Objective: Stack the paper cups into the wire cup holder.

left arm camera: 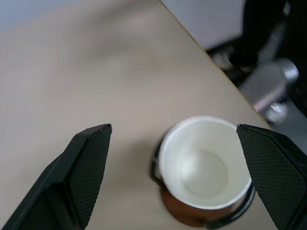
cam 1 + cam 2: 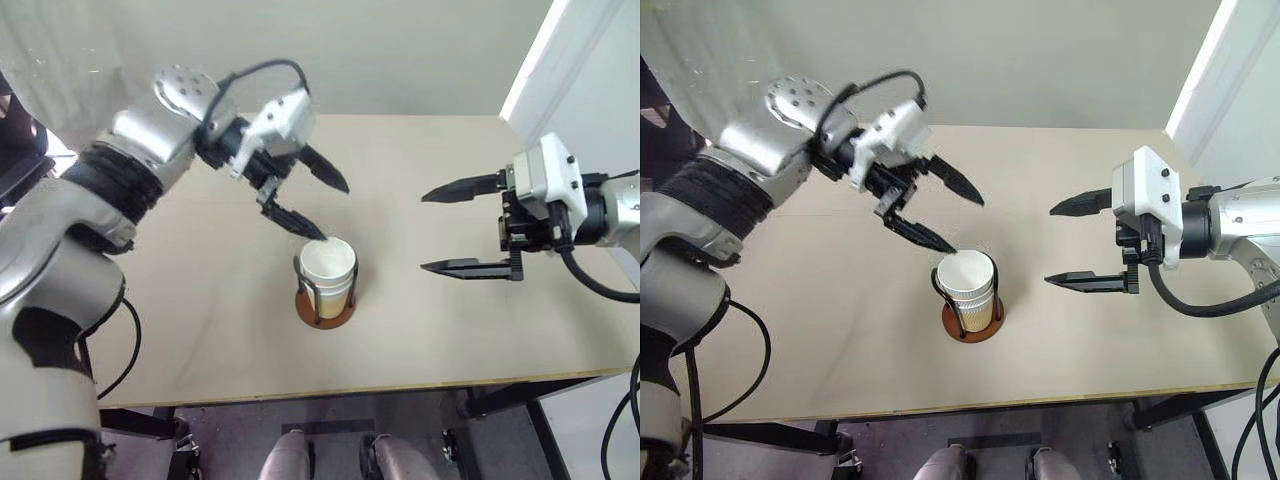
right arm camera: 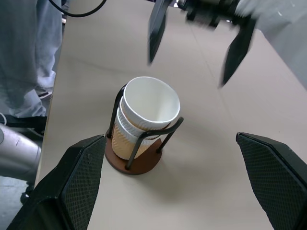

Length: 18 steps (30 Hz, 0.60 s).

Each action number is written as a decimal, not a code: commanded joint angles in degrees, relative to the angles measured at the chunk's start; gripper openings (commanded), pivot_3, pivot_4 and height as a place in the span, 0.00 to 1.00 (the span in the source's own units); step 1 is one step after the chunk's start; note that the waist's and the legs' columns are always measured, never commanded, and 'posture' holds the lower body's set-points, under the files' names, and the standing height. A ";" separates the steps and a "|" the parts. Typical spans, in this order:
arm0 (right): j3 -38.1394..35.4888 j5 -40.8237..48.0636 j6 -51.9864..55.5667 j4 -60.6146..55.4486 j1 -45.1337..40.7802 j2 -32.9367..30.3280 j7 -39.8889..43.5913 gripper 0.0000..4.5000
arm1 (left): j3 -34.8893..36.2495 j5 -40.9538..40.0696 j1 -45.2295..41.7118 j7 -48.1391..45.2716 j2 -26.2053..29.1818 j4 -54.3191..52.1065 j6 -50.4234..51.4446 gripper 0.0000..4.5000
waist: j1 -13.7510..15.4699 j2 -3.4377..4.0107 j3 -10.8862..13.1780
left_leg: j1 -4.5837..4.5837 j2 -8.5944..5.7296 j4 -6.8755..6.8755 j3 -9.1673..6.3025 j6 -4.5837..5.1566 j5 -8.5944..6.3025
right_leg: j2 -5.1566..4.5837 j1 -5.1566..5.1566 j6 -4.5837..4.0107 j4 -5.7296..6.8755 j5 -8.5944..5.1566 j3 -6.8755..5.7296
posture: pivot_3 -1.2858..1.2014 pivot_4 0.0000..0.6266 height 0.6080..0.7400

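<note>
A nested stack of paper cups (image 2: 328,268) stands upright in the wire cup holder (image 2: 325,314), whose dark loops flank it on a reddish-brown disc, near the table's middle front. My left gripper (image 2: 333,212) hangs open just above and behind the top rim, with nothing between its fingers. In the left wrist view the top cup (image 1: 204,167) lies below the spread fingers (image 1: 91,163). My right gripper (image 2: 425,232) is open and empty, to the right of the stack and apart from it. The right wrist view shows the stack (image 3: 151,103) and the left gripper (image 3: 186,74) above it.
The beige table (image 2: 200,330) has its front edge close below the holder and its right edge under my right arm. A pale wall runs behind it, with a white panel (image 2: 530,60) at the back right.
</note>
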 commanded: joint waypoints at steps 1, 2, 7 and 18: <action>0.20 -0.09 -1.23 -0.13 0.56 0.07 1.56 1.00 | 8.16 -0.87 2.45 -1.93 5.64 -3.72 4.35 0.99 | -0.24 0.04 -0.02 | 0.01 0.00 -0.06 0.07 -0.01 0.01 | 0.01 -0.02 -0.01 -0.01 -0.01 0.02 | 0.52 0.24 1.00; 1.20 -0.04 -0.85 -0.59 0.99 0.69 1.48 1.00 | 10.14 -0.11 4.54 -1.93 7.65 -4.86 5.14 0.99 | -0.48 0.11 -0.04 | 0.03 0.00 -0.09 0.05 -0.02 0.01 | 0.01 -0.02 -0.01 -0.04 -0.01 0.02 | 0.52 0.24 1.00; 5.16 -2.27 -1.28 0.82 3.35 3.70 0.74 1.00 | 23.59 2.12 19.33 -0.92 16.03 -13.83 11.98 0.99 | -1.17 0.20 -0.10 | 0.18 0.02 -0.31 0.12 -0.64 0.37 | 0.06 -0.06 -0.07 0.02 -0.04 0.10 | 0.52 0.24 1.00; 10.76 -8.98 -9.93 17.98 -6.66 8.42 9.51 1.00 | 76.15 -4.25 73.92 25.96 21.38 -46.34 27.29 0.99 | -1.70 0.08 -0.17 | 0.28 0.03 -0.22 0.21 -0.66 0.39 | 0.05 -0.20 -0.35 0.49 -0.13 0.19 | 0.52 0.24 1.00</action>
